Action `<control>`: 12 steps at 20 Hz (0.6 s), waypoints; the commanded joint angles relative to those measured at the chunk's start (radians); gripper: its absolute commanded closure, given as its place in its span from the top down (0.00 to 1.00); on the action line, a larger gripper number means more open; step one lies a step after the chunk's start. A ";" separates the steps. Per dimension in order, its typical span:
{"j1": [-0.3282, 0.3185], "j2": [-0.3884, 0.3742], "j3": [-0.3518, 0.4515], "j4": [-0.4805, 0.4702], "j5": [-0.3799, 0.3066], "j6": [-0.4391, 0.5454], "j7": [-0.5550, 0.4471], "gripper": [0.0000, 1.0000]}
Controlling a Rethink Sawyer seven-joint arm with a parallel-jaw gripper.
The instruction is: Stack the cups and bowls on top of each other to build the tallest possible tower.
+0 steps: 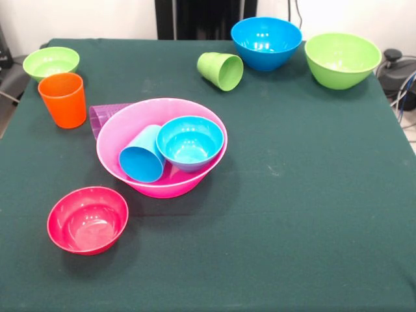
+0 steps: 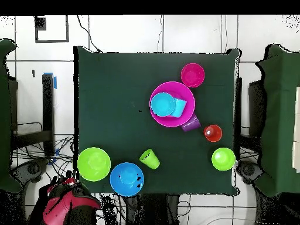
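Observation:
The large pink bowl [image 1: 130, 120] [image 2: 170, 121] stands left of centre. In it lie a light blue cup [image 1: 142, 155] on its side and a small light blue bowl [image 1: 190, 142], upright. A purple cup [image 1: 103, 117] lies on its side against the pink bowl's far left. The orange cup [image 1: 63, 99] stands upright beside it. A small green bowl [image 1: 51, 63] is at the far left, and a red bowl [image 1: 88, 219] is near left. A green cup [image 1: 221, 70] lies on its side. A blue bowl [image 1: 266, 42] and a green bowl [image 1: 342, 60] stand at the far right. No gripper shows.
The table has a dark green cloth [image 1: 292, 214]. In the overhead view the red and black arm [image 2: 58, 206] is folded back off the table's corner by the robot's base. Cables and dark equipment [image 1: 396, 71] lie beyond the table's right edge.

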 commanded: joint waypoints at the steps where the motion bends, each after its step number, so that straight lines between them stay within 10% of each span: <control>1: 0.021 0.178 -0.174 -0.112 -0.076 0.026 0.073 1.00; 12: 0.070 0.397 -0.282 -0.185 -0.062 -0.262 0.052 1.00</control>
